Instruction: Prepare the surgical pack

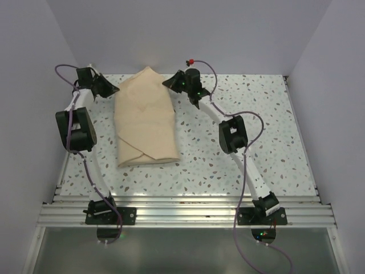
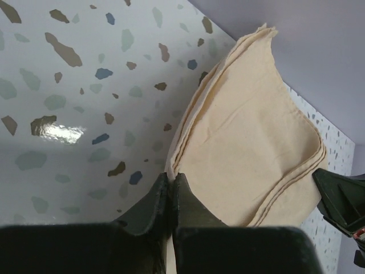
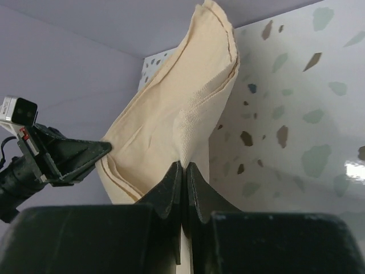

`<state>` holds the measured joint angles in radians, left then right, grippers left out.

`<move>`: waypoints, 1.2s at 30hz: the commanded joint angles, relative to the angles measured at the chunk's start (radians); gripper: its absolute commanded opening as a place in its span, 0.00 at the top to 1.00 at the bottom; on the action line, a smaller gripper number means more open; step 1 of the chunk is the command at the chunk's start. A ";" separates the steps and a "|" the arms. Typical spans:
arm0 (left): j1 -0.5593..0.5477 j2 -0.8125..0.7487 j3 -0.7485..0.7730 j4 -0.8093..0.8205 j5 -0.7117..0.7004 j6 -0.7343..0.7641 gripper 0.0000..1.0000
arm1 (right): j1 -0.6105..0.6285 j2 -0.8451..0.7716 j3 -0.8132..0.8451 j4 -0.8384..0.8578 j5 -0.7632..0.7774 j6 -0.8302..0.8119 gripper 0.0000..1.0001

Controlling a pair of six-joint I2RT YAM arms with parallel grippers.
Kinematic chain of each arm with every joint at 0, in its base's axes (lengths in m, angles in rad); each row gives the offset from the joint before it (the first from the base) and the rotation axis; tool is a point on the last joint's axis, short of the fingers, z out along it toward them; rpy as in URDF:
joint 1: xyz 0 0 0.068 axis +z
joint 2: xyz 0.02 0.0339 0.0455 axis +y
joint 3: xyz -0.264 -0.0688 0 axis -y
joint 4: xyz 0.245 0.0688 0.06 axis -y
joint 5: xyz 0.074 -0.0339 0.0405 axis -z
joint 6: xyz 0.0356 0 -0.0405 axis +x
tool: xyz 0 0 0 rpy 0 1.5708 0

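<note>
The tan wrap sheet (image 1: pixel 145 117) lies folded into a long bundle on the speckled table, its far end a point near the back wall. The steel tray is hidden. My left gripper (image 1: pixel 114 90) is shut on the wrap's far left edge; in the left wrist view the fingertips (image 2: pixel 171 178) pinch the layered cloth edge (image 2: pixel 245 131). My right gripper (image 1: pixel 169 83) is shut on the far right edge; in the right wrist view its tips (image 3: pixel 183 166) pinch a fold of the cloth (image 3: pixel 177 108). The left gripper (image 3: pixel 85 154) shows opposite in the right wrist view.
The speckled table (image 1: pixel 239 171) runs to a metal rail (image 1: pixel 182 208) at the near edge. Lilac walls (image 1: pixel 188 28) close in the back and both sides. Cables loop off both arms.
</note>
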<state>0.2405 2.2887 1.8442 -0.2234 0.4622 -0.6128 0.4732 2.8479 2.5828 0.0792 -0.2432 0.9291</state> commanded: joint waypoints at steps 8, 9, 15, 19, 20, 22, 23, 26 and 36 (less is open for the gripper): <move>-0.004 -0.282 -0.163 -0.119 0.059 0.085 1.00 | -0.002 -0.344 -0.189 -0.153 -0.208 0.008 1.00; -0.003 -0.299 -0.186 -0.125 0.061 0.091 1.00 | -0.002 -0.381 -0.216 -0.154 -0.232 0.004 1.00; -0.004 -0.460 -0.405 -0.110 0.055 0.120 1.00 | 0.002 -0.530 -0.383 -0.219 -0.257 -0.068 1.00; -0.004 -0.552 -0.508 -0.113 0.035 0.133 1.00 | 0.005 -0.608 -0.466 -0.251 -0.287 -0.088 1.00; -0.003 -0.580 -0.520 -0.123 0.026 0.134 1.00 | 0.005 -0.622 -0.510 -0.249 -0.295 -0.087 1.00; -0.001 -0.603 -0.546 -0.143 0.021 0.140 1.00 | 0.011 -0.671 -0.576 -0.254 -0.300 -0.102 1.00; -0.001 -0.623 -0.553 -0.155 0.007 0.146 1.00 | 0.015 -0.683 -0.596 -0.259 -0.306 -0.107 1.00; 0.000 -0.661 -0.586 -0.178 -0.016 0.162 1.00 | 0.019 -0.737 -0.659 -0.292 -0.320 -0.144 1.00; 0.006 -0.745 -0.692 -0.252 -0.108 0.205 1.00 | 0.050 -0.892 -0.952 -0.306 -0.338 -0.187 1.00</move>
<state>0.2398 1.5925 1.1778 -0.4335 0.4118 -0.4534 0.5106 2.0460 1.6890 -0.2176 -0.5419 0.7704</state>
